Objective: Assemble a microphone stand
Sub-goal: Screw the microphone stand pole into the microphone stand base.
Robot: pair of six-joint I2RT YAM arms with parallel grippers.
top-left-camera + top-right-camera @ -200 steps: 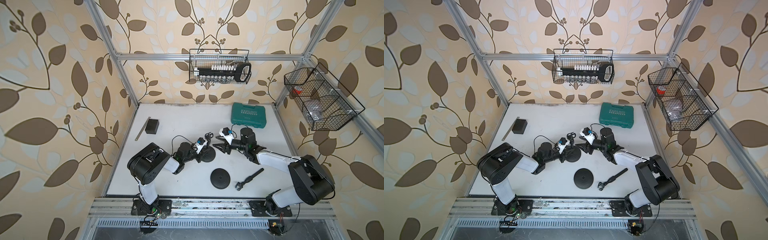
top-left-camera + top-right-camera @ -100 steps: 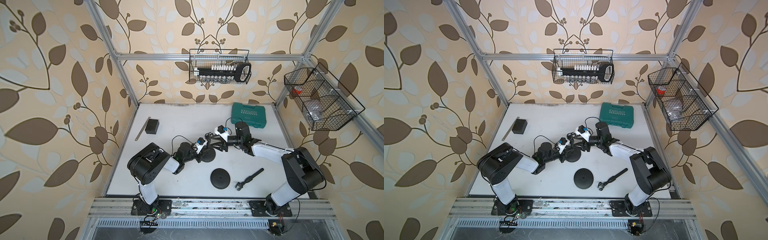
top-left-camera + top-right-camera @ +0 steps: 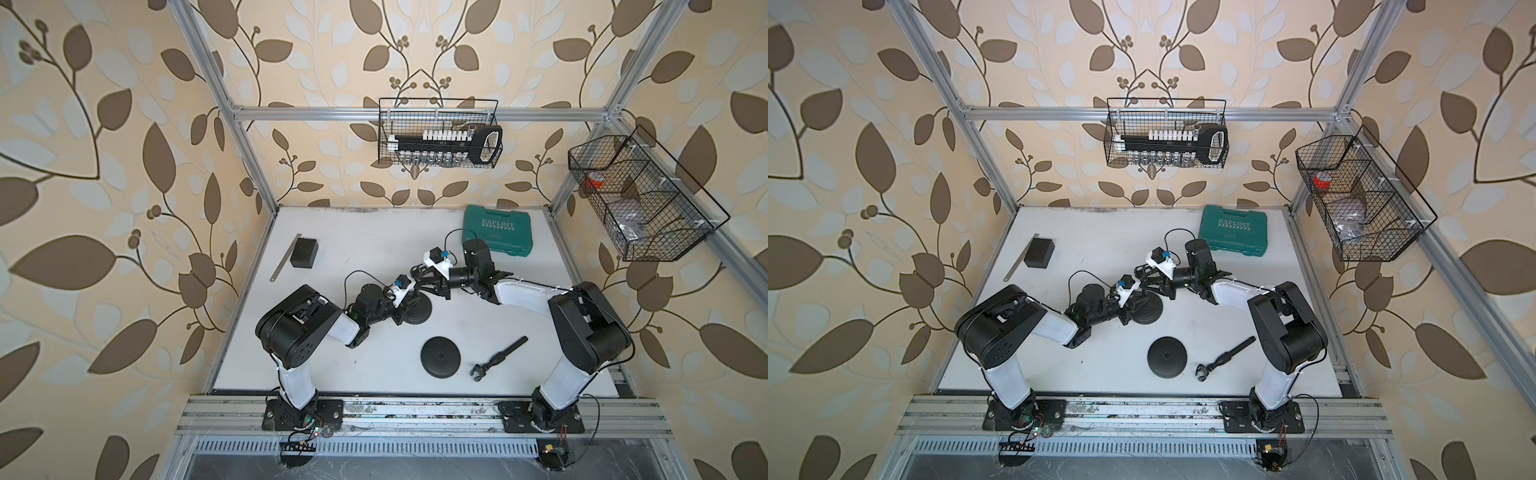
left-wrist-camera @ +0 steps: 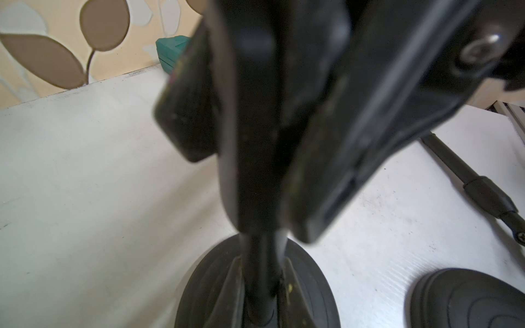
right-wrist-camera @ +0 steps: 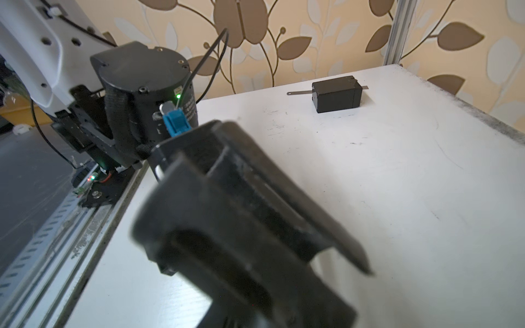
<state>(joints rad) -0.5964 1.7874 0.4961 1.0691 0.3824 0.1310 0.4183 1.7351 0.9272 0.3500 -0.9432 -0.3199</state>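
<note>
Left gripper (image 4: 262,285) is clamped low on the upright pole (image 4: 255,170), just above its round base (image 4: 312,292), mid-frame in both top views. Right gripper (image 3: 420,280) straddles the pole's top; I cannot tell whether it grips. Second base (image 3: 440,356) and clip rod (image 3: 498,357) lie lower right.

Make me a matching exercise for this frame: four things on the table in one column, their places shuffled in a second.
Things:
1. teal case
2. black box
3. loose round base
4. loose rod

Places:
A. beside the metal strip, back left
B. back right corner
C. front middle, standing alone
D. lying flat, front right

Pairs: 1-B, 2-A, 3-C, 4-D
</note>
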